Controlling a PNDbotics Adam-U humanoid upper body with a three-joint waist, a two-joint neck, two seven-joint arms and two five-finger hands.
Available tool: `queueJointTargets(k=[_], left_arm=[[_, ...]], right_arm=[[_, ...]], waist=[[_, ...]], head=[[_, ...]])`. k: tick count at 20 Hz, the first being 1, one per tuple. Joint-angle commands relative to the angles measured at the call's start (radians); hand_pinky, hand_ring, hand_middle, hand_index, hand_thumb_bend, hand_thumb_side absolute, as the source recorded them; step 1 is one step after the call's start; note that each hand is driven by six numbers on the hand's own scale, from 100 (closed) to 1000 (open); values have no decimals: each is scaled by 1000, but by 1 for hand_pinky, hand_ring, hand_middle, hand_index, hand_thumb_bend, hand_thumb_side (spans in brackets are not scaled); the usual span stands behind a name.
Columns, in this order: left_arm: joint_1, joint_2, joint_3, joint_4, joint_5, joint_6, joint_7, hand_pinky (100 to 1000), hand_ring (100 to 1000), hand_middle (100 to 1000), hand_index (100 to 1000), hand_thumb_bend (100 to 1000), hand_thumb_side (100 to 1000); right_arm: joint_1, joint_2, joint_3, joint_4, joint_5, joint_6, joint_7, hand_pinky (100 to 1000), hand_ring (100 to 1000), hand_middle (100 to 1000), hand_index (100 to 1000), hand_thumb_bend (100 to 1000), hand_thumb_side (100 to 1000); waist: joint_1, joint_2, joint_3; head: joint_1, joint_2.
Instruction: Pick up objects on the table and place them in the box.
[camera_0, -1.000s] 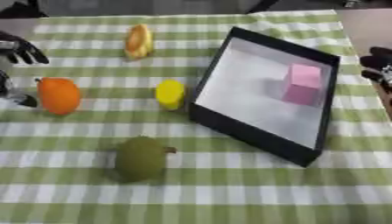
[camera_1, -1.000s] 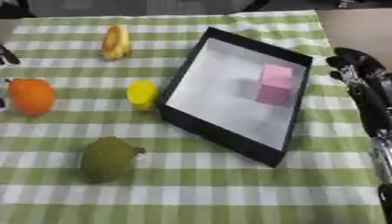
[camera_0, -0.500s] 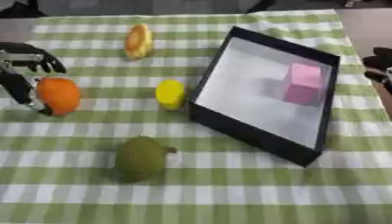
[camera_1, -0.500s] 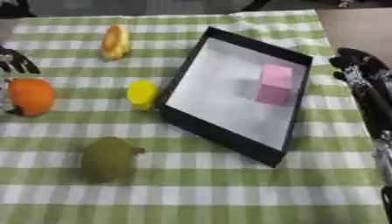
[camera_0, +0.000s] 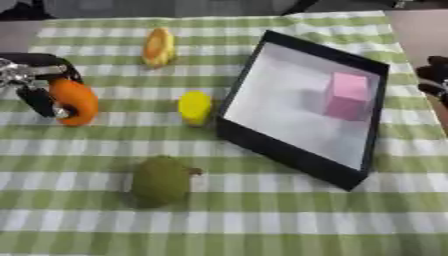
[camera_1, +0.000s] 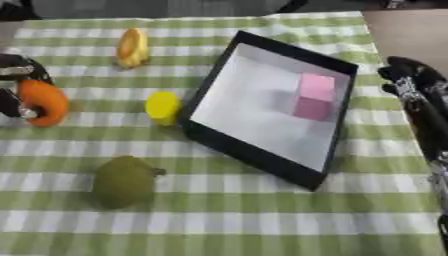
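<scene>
1. Left hand (camera_0: 35, 80) reaches in from the left edge, its black fingers (camera_0: 54, 61) curled over the top and near side of the round orange fruit (camera_0: 74, 101), which sits on the green-and-white checked tablecloth (camera_0: 262, 220).
2. Right hand (camera_1: 411, 85) shows at the right edge beside the box, holding nothing; whether its fingers are straight or bent cannot be told.
3. Black shallow box with a white floor (camera_0: 302, 107) lies right of centre, a pink cube (camera_0: 346, 95) inside it.
4. Small yellow cylinder-like object (camera_0: 194, 106) lies just beside the box's left wall.
5. Orange-yellow fruit slice (camera_0: 158, 47) lies at the far side, well apart from the hand.
6. Dull green pear-like fruit (camera_0: 162, 180) lies nearest the camera.
</scene>
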Motion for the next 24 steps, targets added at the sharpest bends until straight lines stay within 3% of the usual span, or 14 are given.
queueJointTargets(k=[1, 6, 11, 17, 24], left_arm=[[-33, 64, -7, -78, 42, -1, -26, 735, 756, 688, 685, 158, 100], [-57, 100, -8, -208, 99, 36, -43, 727, 745, 671, 665, 138, 100], [-118, 73, 11, -305, 104, 72, -27, 725, 738, 661, 656, 143, 100], [-214, -58, 34, -357, 77, 89, 10, 721, 729, 657, 656, 130, 100], [-264, -221, 34, -282, -26, 72, 24, 719, 728, 656, 662, 178, 100]], right_arm=[[-10, -19, -4, -11, 1, -4, 4, 869, 868, 717, 823, 100, 656], [-8, -26, -2, -13, -2, -6, 4, 869, 868, 717, 822, 100, 650], [-13, -39, -2, -18, -10, -10, 4, 869, 869, 719, 823, 100, 638], [-51, -60, -12, -32, -42, -16, -19, 872, 880, 738, 835, 100, 620], [-127, -121, -36, -74, -89, -35, -112, 890, 930, 794, 857, 100, 575]], waist=[[-7, -12, 0], [-4, -22, 0], [0, -29, -3], [3, -34, -28], [4, -43, -74]], head=[[-10, 5], [-32, 5], [-33, 5], [-19, 5], [7, 5]])
